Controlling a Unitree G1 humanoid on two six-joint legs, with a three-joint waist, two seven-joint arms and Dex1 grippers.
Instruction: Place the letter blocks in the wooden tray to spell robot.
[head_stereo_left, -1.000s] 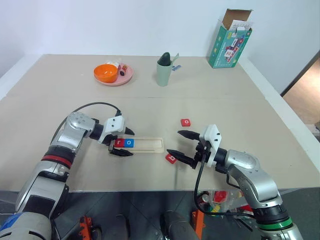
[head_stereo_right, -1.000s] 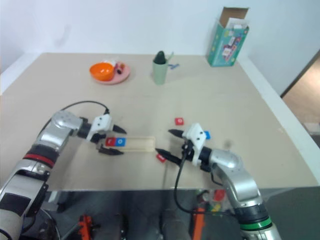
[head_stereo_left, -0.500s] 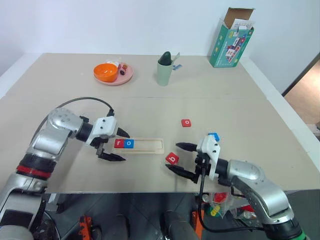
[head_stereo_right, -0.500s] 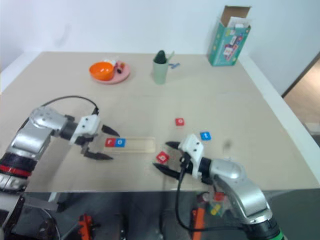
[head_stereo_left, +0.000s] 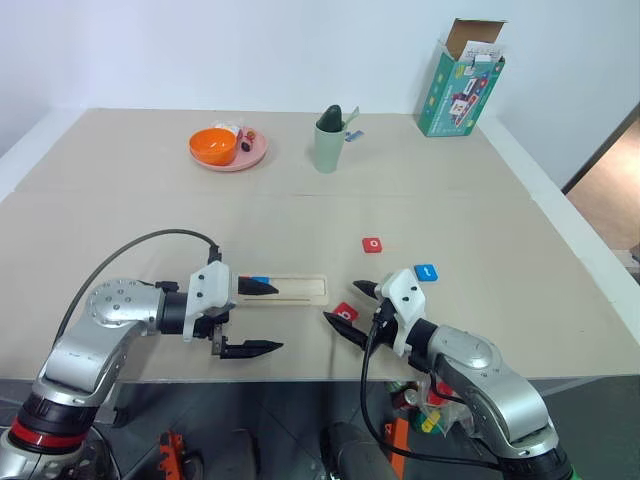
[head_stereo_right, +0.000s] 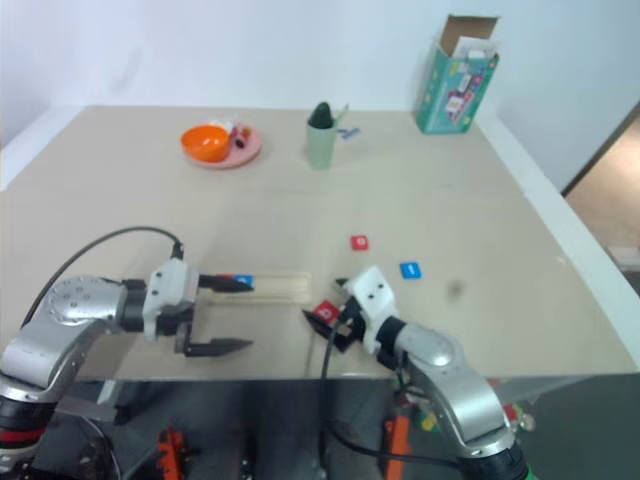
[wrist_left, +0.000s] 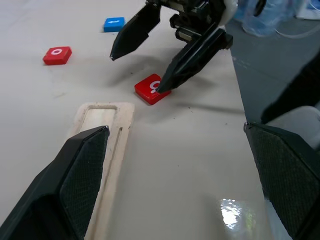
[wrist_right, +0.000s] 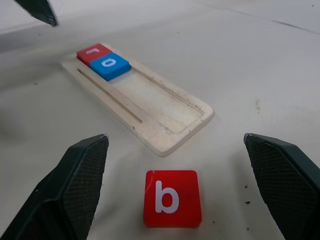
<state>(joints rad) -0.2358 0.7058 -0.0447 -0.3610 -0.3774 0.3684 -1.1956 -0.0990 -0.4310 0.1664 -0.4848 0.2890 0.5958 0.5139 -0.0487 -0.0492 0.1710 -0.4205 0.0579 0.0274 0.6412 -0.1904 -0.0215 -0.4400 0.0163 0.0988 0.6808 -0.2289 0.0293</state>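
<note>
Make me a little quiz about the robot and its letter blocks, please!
1. True or false: the wooden tray already holds two letter blocks.
2. Which block lies between the fingers of the right gripper?
A. the red b block
B. the blue t block
C. the red o block
3. Fill in: the blocks in the tray are the red r block and the blue ___ block.

Key:
1. True.
2. A. It lies on the table, not yet gripped; both the right gripper and the left gripper are open.
3. o
</note>
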